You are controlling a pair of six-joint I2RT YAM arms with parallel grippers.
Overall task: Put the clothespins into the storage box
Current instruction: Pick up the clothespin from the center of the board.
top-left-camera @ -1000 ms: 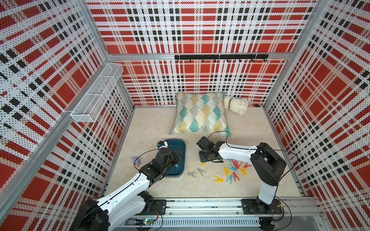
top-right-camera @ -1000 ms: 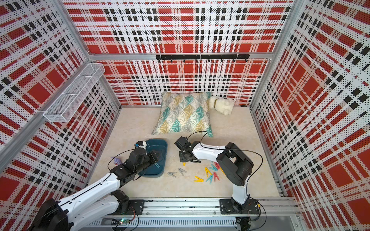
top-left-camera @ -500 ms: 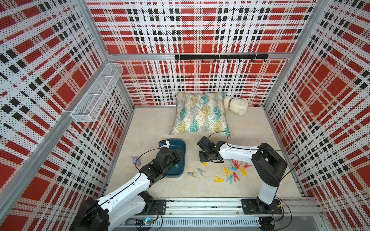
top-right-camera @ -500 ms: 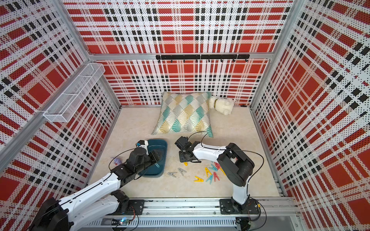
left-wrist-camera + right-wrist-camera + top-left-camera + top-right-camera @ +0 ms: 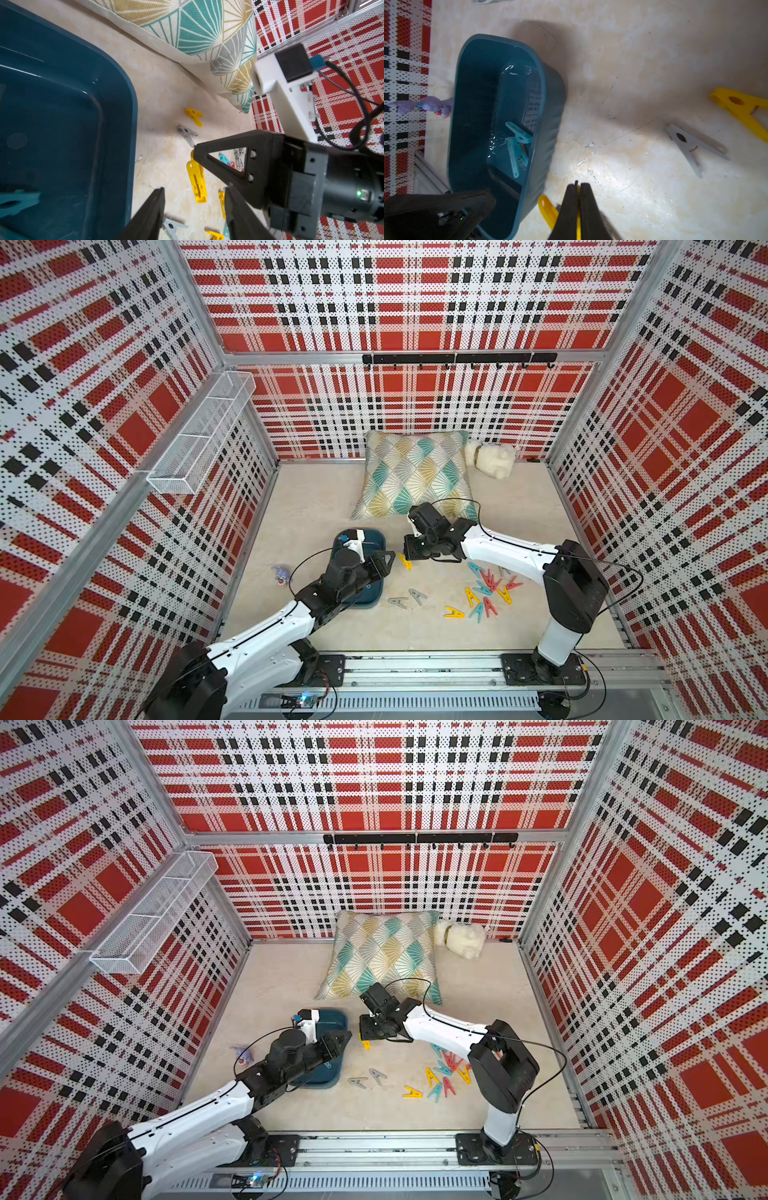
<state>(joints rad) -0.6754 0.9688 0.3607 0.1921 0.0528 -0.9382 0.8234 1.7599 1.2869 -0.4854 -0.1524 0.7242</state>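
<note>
The dark teal storage box (image 5: pixel 375 540) (image 5: pixel 321 1078) sits left of centre, and two teal clothespins (image 5: pixel 517 145) lie inside it. My right gripper (image 5: pixel 405 556) (image 5: pixel 577 184) is raised above the floor just right of the box, shut on a yellow clothespin (image 5: pixel 548 209) (image 5: pixel 197 182). My left gripper (image 5: pixel 383 566) (image 5: pixel 194 188) hangs open over the box's right rim (image 5: pixel 131 116), with nothing between its fingers. Several yellow, teal and red clothespins (image 5: pixel 486 589) (image 5: pixel 444 1073) lie in a heap to the right. Two grey clothespins (image 5: pixel 409 597) lie between the heap and the box.
A patterned cushion (image 5: pixel 415 477) and a white plush toy (image 5: pixel 490 460) lie at the back. A small purple toy (image 5: pixel 282 572) (image 5: pixel 429 105) sits left of the box. A white wire basket (image 5: pixel 199 439) hangs on the left wall, and a black hook rail (image 5: pixel 457 358) on the back wall.
My right gripper's jaws have closed on the yellow clothespin beside the box. My left gripper has opened a little wider and moved up and to the right.
</note>
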